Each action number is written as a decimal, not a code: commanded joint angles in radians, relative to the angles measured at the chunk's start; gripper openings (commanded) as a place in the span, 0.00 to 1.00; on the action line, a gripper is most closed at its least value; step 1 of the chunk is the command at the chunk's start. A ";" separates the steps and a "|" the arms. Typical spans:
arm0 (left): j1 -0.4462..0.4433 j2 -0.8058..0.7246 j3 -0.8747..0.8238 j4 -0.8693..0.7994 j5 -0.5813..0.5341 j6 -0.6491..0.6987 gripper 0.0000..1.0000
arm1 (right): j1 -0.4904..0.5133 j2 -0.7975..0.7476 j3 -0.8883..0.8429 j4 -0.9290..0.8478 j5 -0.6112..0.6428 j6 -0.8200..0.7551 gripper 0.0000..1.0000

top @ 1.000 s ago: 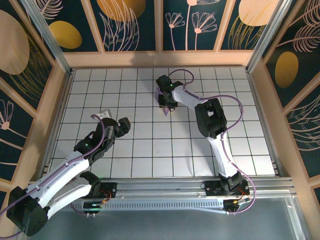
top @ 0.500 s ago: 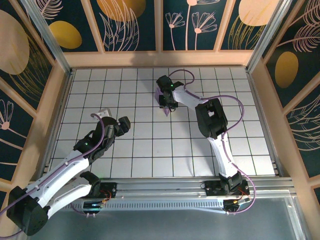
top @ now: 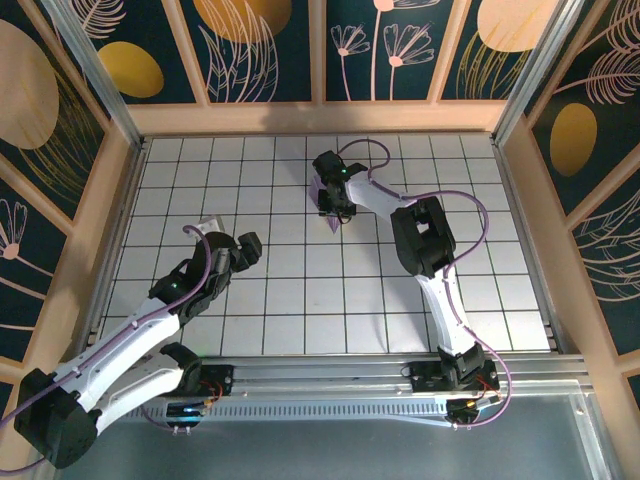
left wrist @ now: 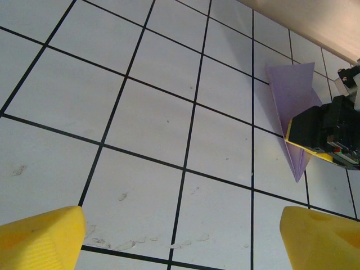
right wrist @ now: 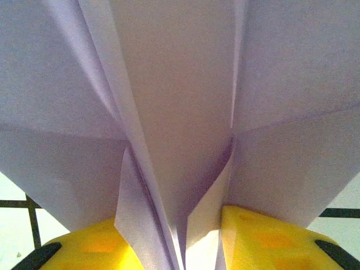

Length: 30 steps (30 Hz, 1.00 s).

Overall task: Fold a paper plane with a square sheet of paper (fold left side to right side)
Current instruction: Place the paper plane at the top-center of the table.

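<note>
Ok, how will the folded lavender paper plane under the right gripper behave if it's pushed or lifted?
Probably light: the folded lavender paper plane looks thin, so a push should slide it across the tiled table. Likely stiffest along its layered centre ridge, between the fingers of the right gripper; the wings probably flop. Hard pinching may crease it.

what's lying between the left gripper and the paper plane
Just bare white grid tiles. In the left wrist view the table runs uninterrupted from the open left gripper to the paper plane.
</note>
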 commanded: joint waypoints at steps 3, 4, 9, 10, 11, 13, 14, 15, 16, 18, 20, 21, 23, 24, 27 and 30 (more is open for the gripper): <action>-0.002 0.006 0.030 -0.010 -0.001 0.009 0.89 | 0.007 -0.044 -0.013 -0.024 0.010 0.032 0.38; -0.003 0.008 0.030 -0.010 -0.001 0.009 0.89 | 0.008 -0.046 -0.012 -0.025 0.011 0.033 0.38; -0.002 0.016 0.040 -0.008 0.004 0.009 0.89 | 0.015 -0.061 -0.010 -0.028 0.018 0.036 0.38; -0.004 0.018 0.043 -0.010 0.006 0.009 0.89 | 0.018 -0.066 -0.010 -0.030 0.022 0.036 0.38; -0.004 0.019 0.045 -0.009 0.007 0.009 0.89 | 0.019 -0.071 -0.011 -0.031 0.024 0.036 0.38; -0.003 0.021 0.047 -0.011 0.008 0.008 0.89 | 0.021 -0.079 -0.013 -0.030 0.027 0.036 0.38; -0.003 0.022 0.049 -0.011 0.009 0.009 0.89 | 0.022 -0.084 -0.015 -0.028 0.029 0.036 0.38; -0.003 0.024 0.051 -0.011 0.011 0.008 0.89 | 0.023 -0.087 -0.017 -0.027 0.029 0.035 0.38; -0.003 0.024 0.052 -0.012 0.013 0.006 0.89 | 0.024 -0.091 -0.019 -0.027 0.030 0.035 0.38; -0.004 0.024 0.052 -0.012 0.016 0.002 0.89 | 0.027 -0.096 -0.021 -0.028 0.030 0.034 0.38; -0.003 0.023 0.052 -0.014 0.018 -0.002 0.89 | 0.029 -0.102 -0.024 -0.028 0.032 0.033 0.38; -0.003 0.023 0.054 -0.014 0.018 -0.003 0.89 | 0.028 -0.104 -0.025 -0.030 0.032 0.033 0.38; -0.003 0.021 0.054 -0.016 0.019 -0.006 0.89 | 0.030 -0.111 -0.029 -0.030 0.033 0.031 0.39; -0.003 0.021 0.055 -0.016 0.020 -0.005 0.89 | 0.030 -0.114 -0.031 -0.031 0.035 0.030 0.39; -0.004 0.019 0.058 -0.019 0.018 -0.007 0.89 | 0.031 -0.128 -0.036 -0.037 0.043 0.028 0.41; -0.003 0.019 0.063 -0.017 0.018 -0.006 0.90 | 0.034 -0.148 -0.039 -0.042 0.050 0.021 0.44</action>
